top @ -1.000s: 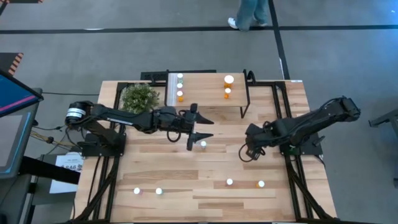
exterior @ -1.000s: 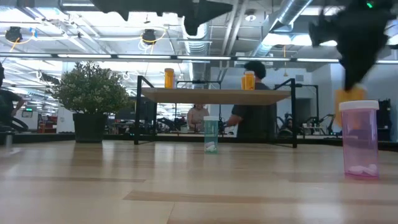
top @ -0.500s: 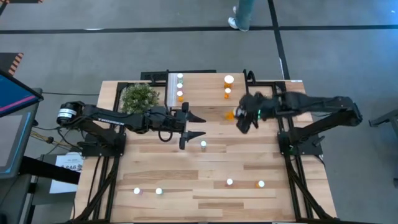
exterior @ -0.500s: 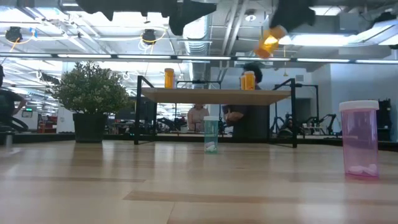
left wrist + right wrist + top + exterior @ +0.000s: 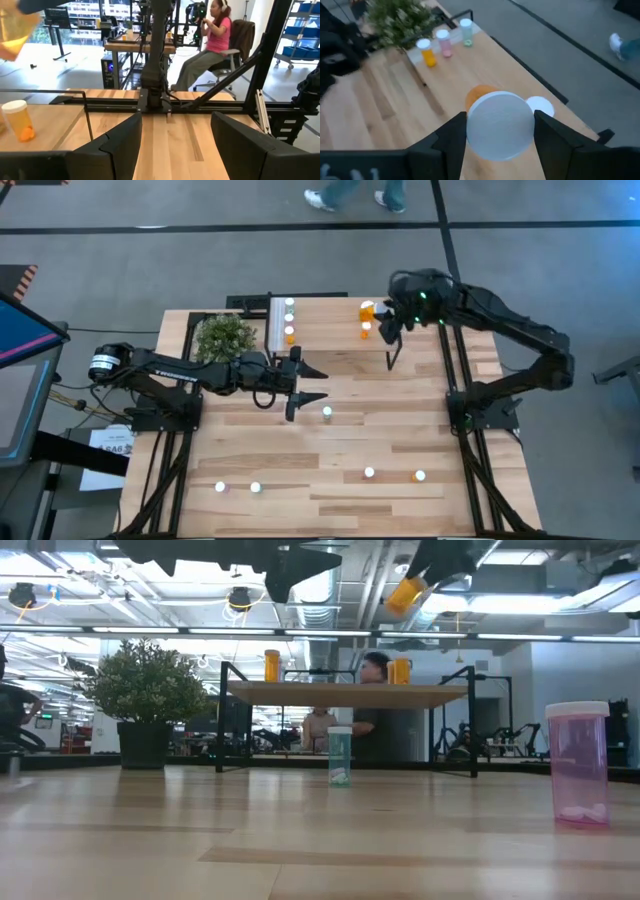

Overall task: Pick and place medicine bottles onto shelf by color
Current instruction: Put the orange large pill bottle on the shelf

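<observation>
From above, the right tool (image 5: 381, 317) is hanging over the right end of the shelf (image 5: 330, 355), gripping an orange medicine bottle (image 5: 368, 311) by its white cap, just beside a small orange bottle (image 5: 366, 330) standing on the shelf board. At the shelf's left end, by the white strip (image 5: 276, 325), a green bottle (image 5: 290, 305), a pink bottle (image 5: 290, 319) and another orange bottle (image 5: 290, 334) are standing in a row, next to the potted plant (image 5: 224, 337). The left tool (image 5: 312, 385) is hovering with its fingers spread wide and holding nothing, near a green-bodied bottle (image 5: 327, 413) on the surface (image 5: 300, 450); four more bottles (image 5: 369, 473) are standing well apart along the near edge. In the low view, the held orange bottle (image 5: 405, 594) is tilting in the air above the shelf top (image 5: 345, 694), where two orange bottles (image 5: 272, 665) are standing; the teal bottle (image 5: 340, 756) is sitting on the surface in front of the shelf and a pink bottle (image 5: 579, 764) is looming close on the right. In the left wrist view, that arm's fingers (image 5: 118, 145) are standing apart with bare wood between them, an orange bottle (image 5: 19, 120) is standing off to one side, and a seated person (image 5: 210, 45) is showing beyond. In the right wrist view, the gripped bottle's white cap (image 5: 500, 125) is filling the gap between the fingers (image 5: 447, 137), above another white cap (image 5: 541, 106).
</observation>
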Robot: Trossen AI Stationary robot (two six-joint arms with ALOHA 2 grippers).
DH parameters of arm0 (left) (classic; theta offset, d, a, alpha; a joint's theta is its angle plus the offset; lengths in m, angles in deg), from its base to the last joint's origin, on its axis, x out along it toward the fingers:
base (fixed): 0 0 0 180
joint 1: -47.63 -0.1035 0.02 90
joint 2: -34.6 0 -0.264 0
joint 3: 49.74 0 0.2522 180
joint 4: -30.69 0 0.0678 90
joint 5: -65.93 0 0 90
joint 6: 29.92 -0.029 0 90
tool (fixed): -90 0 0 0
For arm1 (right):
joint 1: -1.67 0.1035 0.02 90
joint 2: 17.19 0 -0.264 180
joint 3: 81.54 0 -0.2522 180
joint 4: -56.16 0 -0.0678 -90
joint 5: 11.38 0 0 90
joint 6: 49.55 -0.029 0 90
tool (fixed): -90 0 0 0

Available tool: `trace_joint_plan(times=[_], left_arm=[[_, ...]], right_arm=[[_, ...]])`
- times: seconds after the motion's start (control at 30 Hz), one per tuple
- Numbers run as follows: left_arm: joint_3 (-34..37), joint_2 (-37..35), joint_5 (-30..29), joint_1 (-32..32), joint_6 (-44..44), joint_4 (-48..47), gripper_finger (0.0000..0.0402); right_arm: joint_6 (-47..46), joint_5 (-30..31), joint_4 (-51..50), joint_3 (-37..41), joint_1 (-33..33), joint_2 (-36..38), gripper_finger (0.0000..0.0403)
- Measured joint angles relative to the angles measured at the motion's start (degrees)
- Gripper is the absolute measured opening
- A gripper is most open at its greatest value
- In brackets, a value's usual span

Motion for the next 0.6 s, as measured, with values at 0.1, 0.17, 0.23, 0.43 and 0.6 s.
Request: trace_joint_plan(times=[0.1,0.17,0.23,0.43,0.6], left_arm=[[0.0,0.0,0.0,0.0,-0.01,-0.04,0.0226],[0.0,-0.27,0.0,0.0,-0.15,-0.55,0.0226],[-0.01,-0.63,0.0,0.0,-0.58,-1.0,0.0226],[0.0,-1.07,-0.02,0.0,-1.46,-2.73,0.0226],[0.0,-1.42,-1.47,0.0,-2.0,-2.43,0.0225]], right_arm=[[3.44,-1.35,-2.18,-4.39,-2.48,-4.0,0.0212],[5.43,-1.41,-6.19,-7.62,-3.71,-7.14,0.0214],[7.23,-1.45,-11.25,-10.64,-4.72,-10.39,0.0214],[9.52,-1.39,-23.85,-16.8,-5.37,-15.37,0.0211],[10.02,-1.41,-25.96,-17.84,-5.53,-15.13,0.0216]])
